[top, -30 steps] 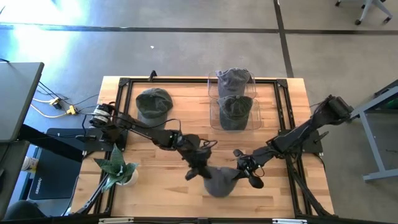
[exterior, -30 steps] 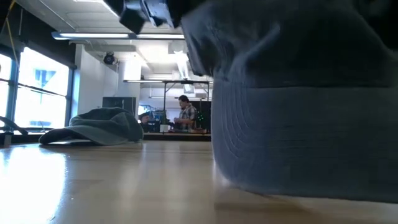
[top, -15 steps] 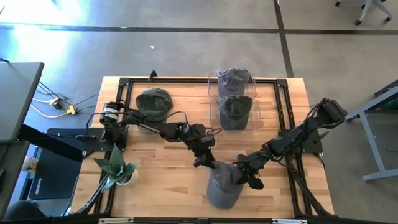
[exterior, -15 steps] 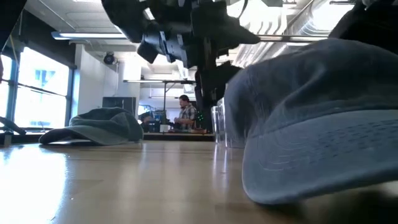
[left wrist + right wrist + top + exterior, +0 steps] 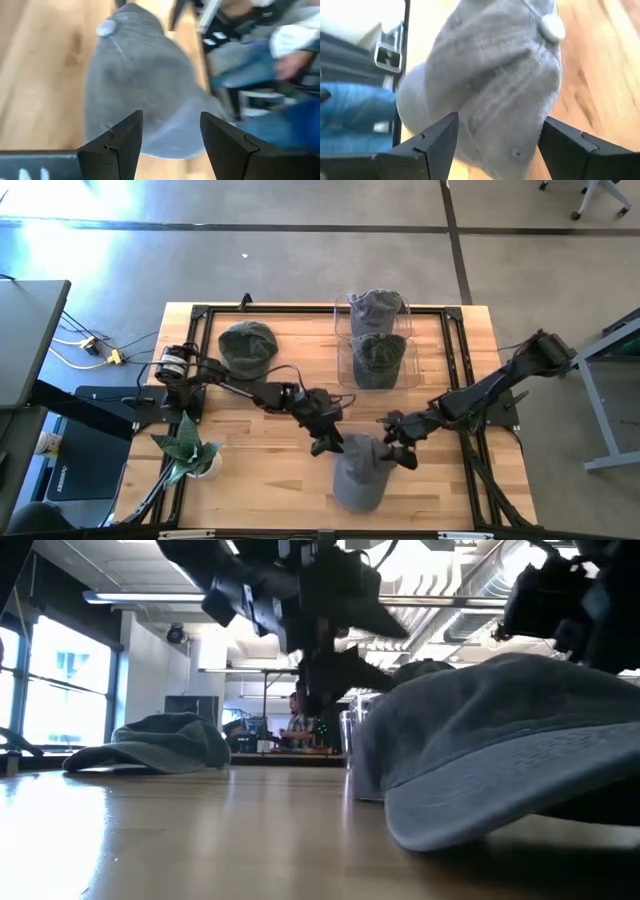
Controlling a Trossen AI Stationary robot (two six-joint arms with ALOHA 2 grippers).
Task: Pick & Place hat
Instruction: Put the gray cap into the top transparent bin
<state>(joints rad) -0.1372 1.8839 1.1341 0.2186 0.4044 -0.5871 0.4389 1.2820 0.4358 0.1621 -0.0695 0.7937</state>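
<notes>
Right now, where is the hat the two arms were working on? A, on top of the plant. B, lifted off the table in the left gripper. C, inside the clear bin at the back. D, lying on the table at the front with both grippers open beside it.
D: the grey hat lies on the wood at the table's front edge, with the left gripper and the right gripper open on either side of its crown, holding nothing.

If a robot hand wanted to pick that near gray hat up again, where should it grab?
Probably the crown of the hat, from above: it lies brim-down on the table, its soft rounded top bulging up for fingers to pinch.
</notes>
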